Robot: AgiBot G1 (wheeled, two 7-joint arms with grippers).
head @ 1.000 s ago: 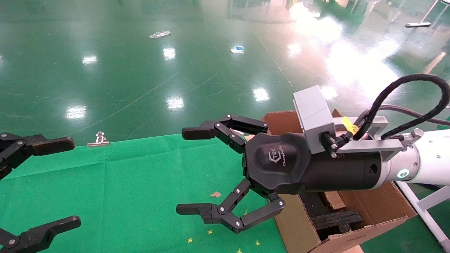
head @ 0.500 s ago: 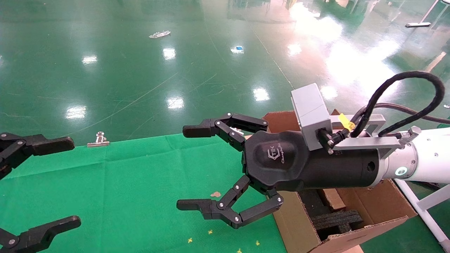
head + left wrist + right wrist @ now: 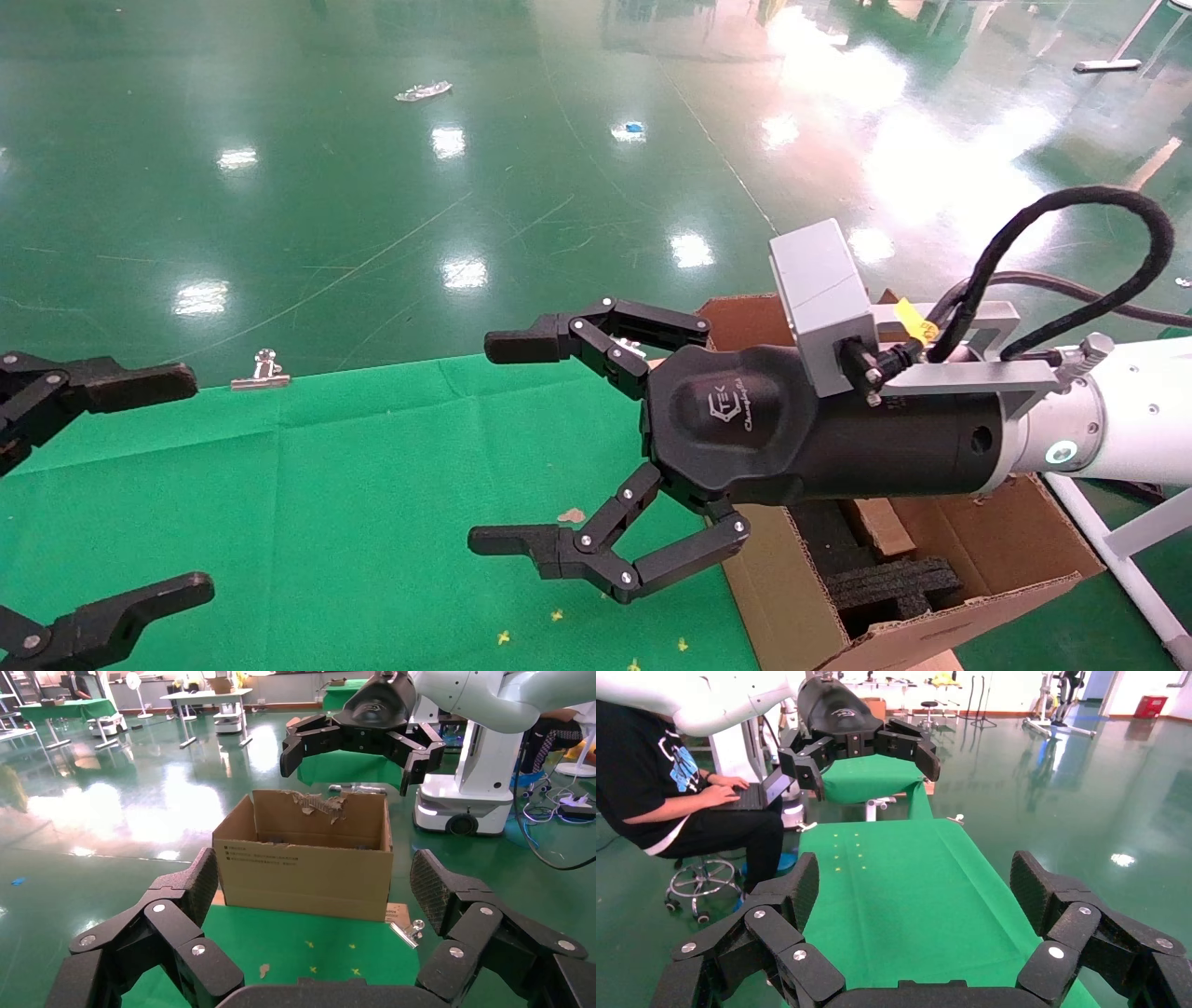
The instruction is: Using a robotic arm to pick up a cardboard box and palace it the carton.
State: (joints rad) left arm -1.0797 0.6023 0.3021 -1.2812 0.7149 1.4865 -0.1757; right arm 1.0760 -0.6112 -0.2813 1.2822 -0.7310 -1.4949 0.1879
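Compared with a second ago, the right gripper (image 3: 489, 443) is shifted only a touch toward the green cloth (image 3: 326, 485), with the grey camera block (image 3: 824, 303) nudged the same way, so barely anything is changed. Its fingers are spread wide with nothing held between them, hanging over the cloth just beside the carton (image 3: 931, 578). The left gripper (image 3: 112, 485) is parked at the cloth's far left edge, also splayed apart and empty, same spot as before.

The small cardboard box isn't seen on the cloth in any view. A brown flat piece (image 3: 880, 527) is glimpsed inside the carton next to the black foam blocks (image 3: 894, 582), but whether that's the box can't be told. So it's probably either already dropped in or not brought out yet, and the arm is likely being pulled back out or set up for a reach.

The table is draped in creased green cloth, dotted with tiny yellow specks (image 3: 557, 615) and one brown scrap (image 3: 571, 514), and pinned by a metal binder clip (image 3: 261, 371) at the far edge. A glossy green floor (image 3: 372, 186) is spread all around, with glare patches. In the right wrist view a seated person (image 3: 673, 790) is shown typing on a laptop
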